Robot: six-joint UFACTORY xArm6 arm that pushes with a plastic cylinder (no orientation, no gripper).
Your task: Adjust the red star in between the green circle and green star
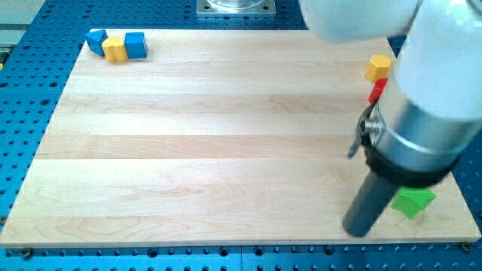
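No pincer here — only a rod, so nothing is gripped. My tip rests near the surface's bottom edge, just left of the green star. The arm hides the red star and green circle — I cannot place them. Likely repositioning; next, find the red star before pushing.

Robotics lab bench. Pale wooden board sits on a blue perforated metal table (regular grid of holes). White robot arm overhead.
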